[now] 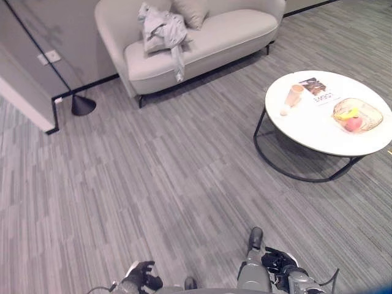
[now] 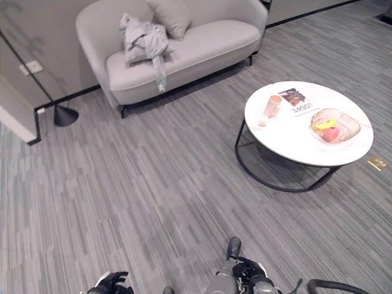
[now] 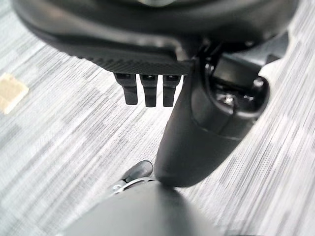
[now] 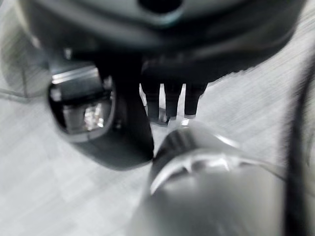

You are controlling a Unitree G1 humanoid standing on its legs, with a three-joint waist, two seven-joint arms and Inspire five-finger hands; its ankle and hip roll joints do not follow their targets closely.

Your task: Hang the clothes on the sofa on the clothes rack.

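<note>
Lying crumpled on the sofa (image 1: 214, 37) — grey clothes (image 1: 162, 30), sleeve dangling; both hands' fingers (image 3: 145, 91) released.

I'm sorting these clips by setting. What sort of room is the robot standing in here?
Most likely a living room or lounge. A light grey sofa with a grey garment dropped on it stands against the wall, and a round white coffee table holding a fruit bowl and a cup stands on grey flooring.

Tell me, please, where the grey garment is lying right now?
The grey garment lies crumpled on the left end of the sofa, beside a cushion, one part hanging over the seat's front edge.
</note>
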